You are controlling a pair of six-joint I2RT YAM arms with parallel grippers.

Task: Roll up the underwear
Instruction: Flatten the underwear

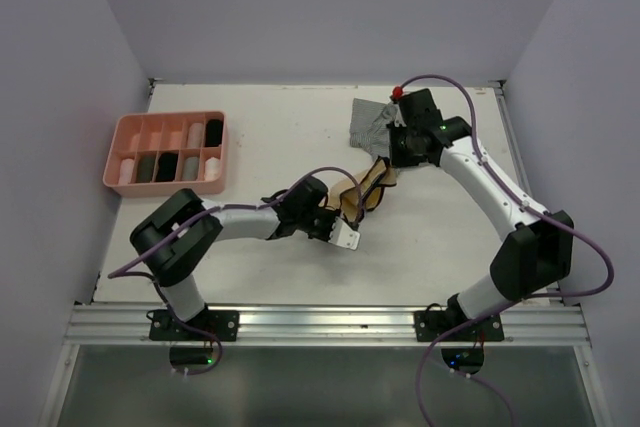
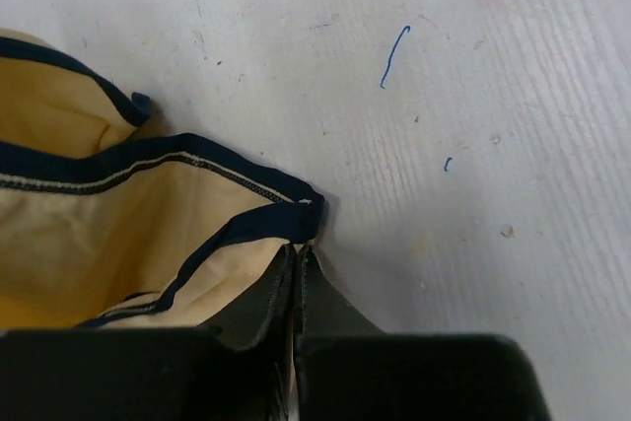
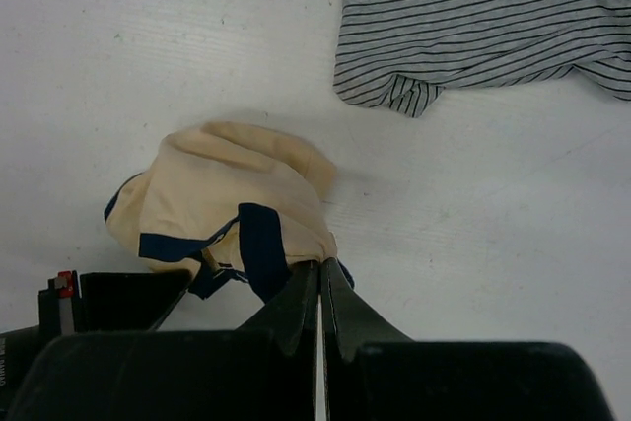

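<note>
The beige underwear with dark trim (image 1: 366,191) lies crumpled mid-table between the two arms. My left gripper (image 1: 345,219) is shut on its lower corner. In the left wrist view the tips (image 2: 299,249) pinch the dark-trimmed corner of the beige underwear (image 2: 99,234). My right gripper (image 1: 393,163) is shut on the garment's far end. In the right wrist view the beige underwear (image 3: 227,194) bunches up against the closed tips (image 3: 320,264). A grey striped underwear (image 1: 368,123) lies just beyond the right gripper, and the right wrist view shows this striped underwear (image 3: 473,17) along its top edge.
A pink tray (image 1: 165,116) with compartments sits at the back left, holding several rolled dark and light pieces. Side and back walls enclose the table. A metal rail (image 1: 320,323) runs along the near edge by the arm bases.
</note>
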